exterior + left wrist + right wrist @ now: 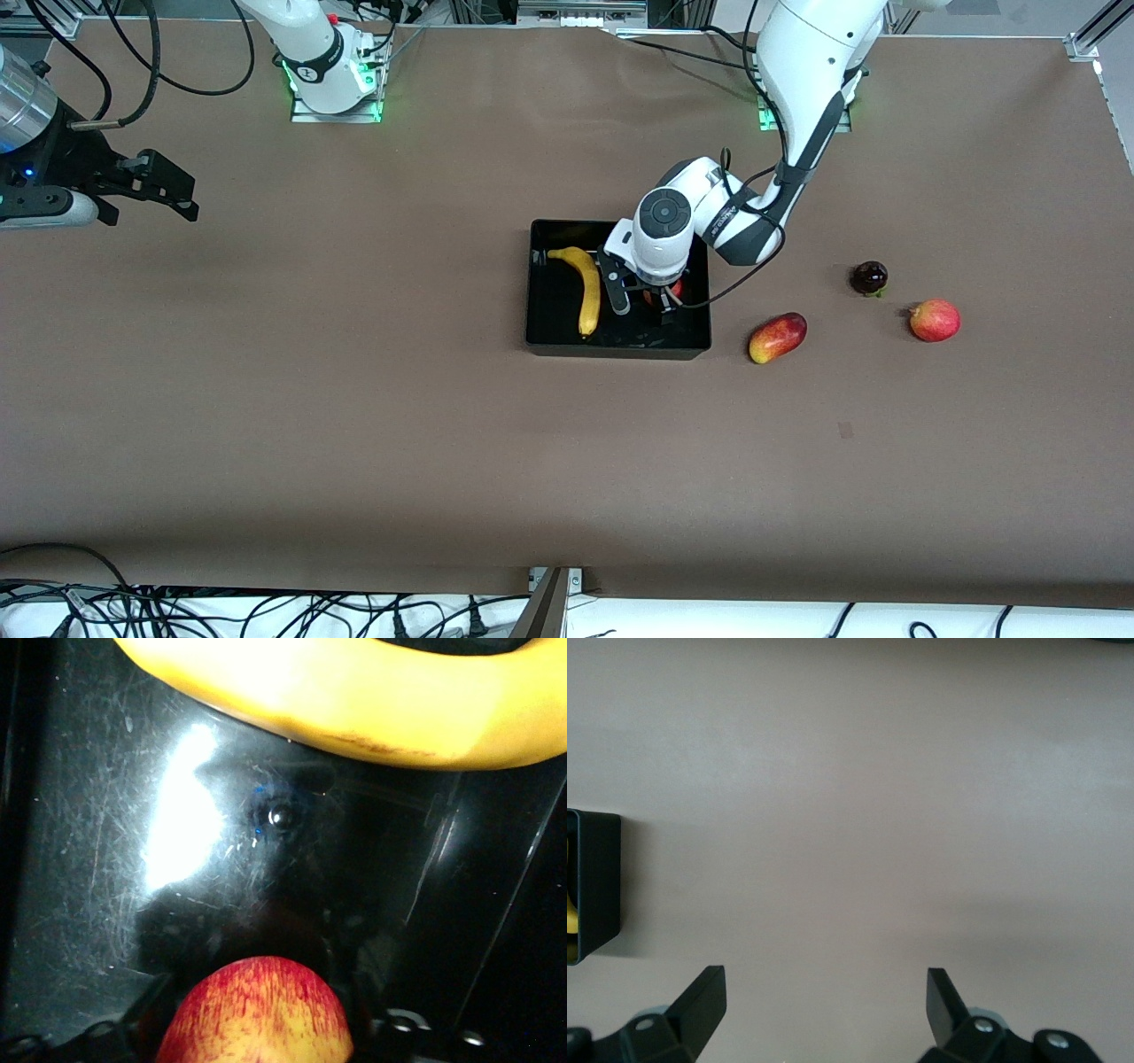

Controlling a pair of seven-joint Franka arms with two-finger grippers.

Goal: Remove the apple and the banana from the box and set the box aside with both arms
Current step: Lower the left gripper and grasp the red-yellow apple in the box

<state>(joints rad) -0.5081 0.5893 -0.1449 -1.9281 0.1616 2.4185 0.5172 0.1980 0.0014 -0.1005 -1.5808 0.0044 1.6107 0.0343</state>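
Note:
The black box (620, 347) lies mid-table with the yellow banana (586, 288) on its floor, toward the right arm's end. My left gripper (645, 306) reaches down into the box beside the banana. The red-and-yellow apple (257, 1010) sits right at its jaws, low over the glossy box floor (106, 859); only a red sliver of the apple (676, 288) shows in the front view. The banana (354, 700) curves past just ahead of the apple. My right gripper (182, 197) waits open over bare table at the right arm's end, with nothing between its fingertips (824, 992). One box corner (598, 886) shows in its wrist view.
On the table toward the left arm's end lie an oblong red-yellow mango-like fruit (778, 337), a dark purple round fruit (869, 277) and another round red-yellow fruit (935, 320). Brown paper covers the table. Cables run along its front edge (266, 611).

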